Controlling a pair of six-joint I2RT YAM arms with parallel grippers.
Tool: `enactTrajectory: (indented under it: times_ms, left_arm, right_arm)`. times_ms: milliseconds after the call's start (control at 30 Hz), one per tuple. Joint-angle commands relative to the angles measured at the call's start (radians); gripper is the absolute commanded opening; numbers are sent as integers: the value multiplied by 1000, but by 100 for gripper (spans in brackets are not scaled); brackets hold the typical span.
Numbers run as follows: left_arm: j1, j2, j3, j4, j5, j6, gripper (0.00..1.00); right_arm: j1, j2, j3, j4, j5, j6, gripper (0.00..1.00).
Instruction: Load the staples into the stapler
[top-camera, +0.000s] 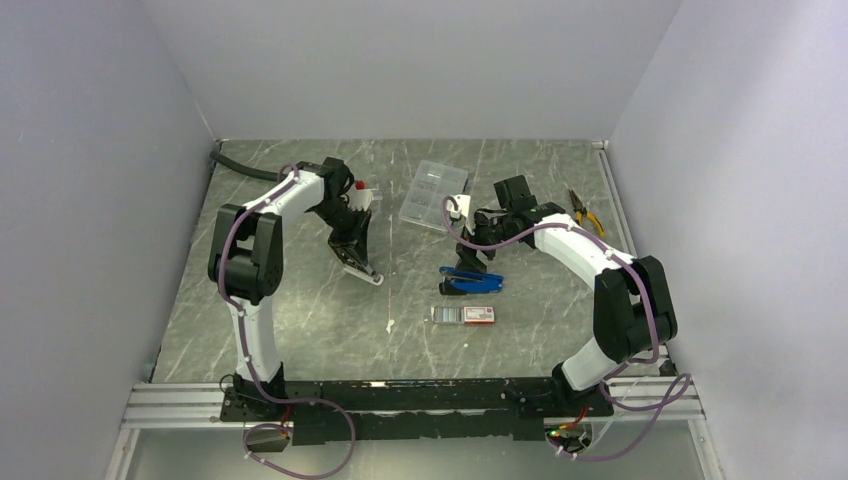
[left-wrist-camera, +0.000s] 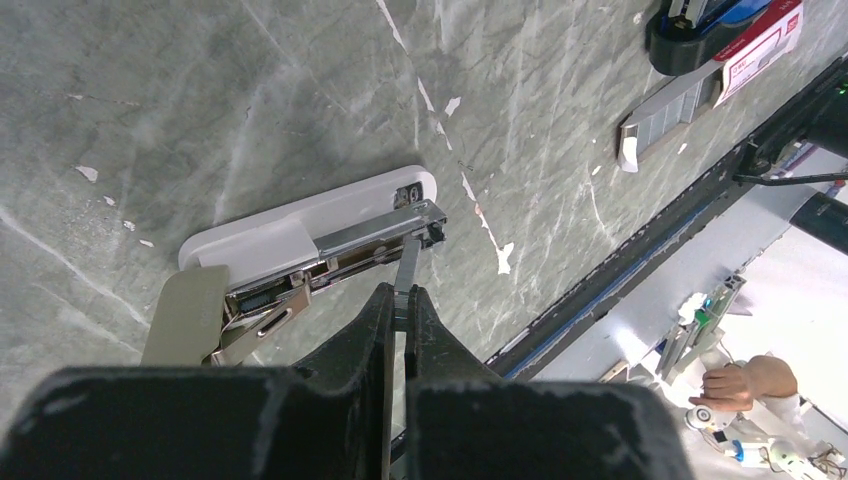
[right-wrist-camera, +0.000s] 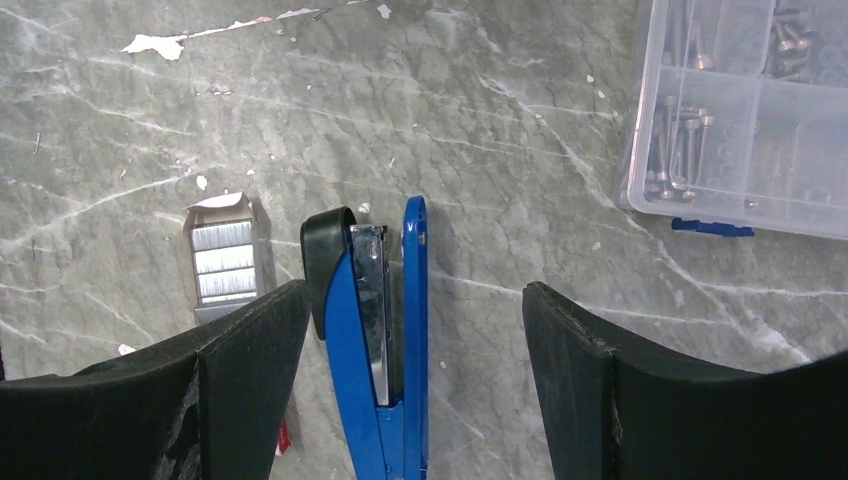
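where print shows, on the red-and-white label of the box (left-wrist-camera: 760, 45), it is too small to read. grey marbled table (top-camera: 300, 330), flecked with white chips; plain pale walls on three sides; a black rail (top-camera: 420, 385) along the lower edge. left gripper (left-wrist-camera: 400, 300) is pinched tight on a thin staple strip (left-wrist-camera: 407, 262), whose far end meets the exposed metal channel of the white stapler (left-wrist-camera: 290, 235), left of centre in the top view. right gripper (right-wrist-camera: 410, 295) stands wide apart and holds nothing, one finger on either side of the blue stapler (right-wrist-camera: 345, 360). spare strips (right-wrist-camera: 222, 260) sit in the open box just below it. clear case (top-camera: 435, 195) and pliers (top-camera: 585, 212) lie toward the upper right, the pliers near the table edge; a black hose (top-camera: 245, 167) is at upper left. bare table spreads lower left.
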Motion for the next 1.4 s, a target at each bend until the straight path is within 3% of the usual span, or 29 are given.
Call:
enactTrajectory:
  times_ms: [0,1367]
  left_arm:
    - [-12,-36,-6,30,-10,-13,3]
    - [-40,-10,28,21,-28,-17,4]
  right_arm:
    - [-2,-10,-8,9,-13,-26,82]
    - [-1,7,-8,-2,4,-42,82]
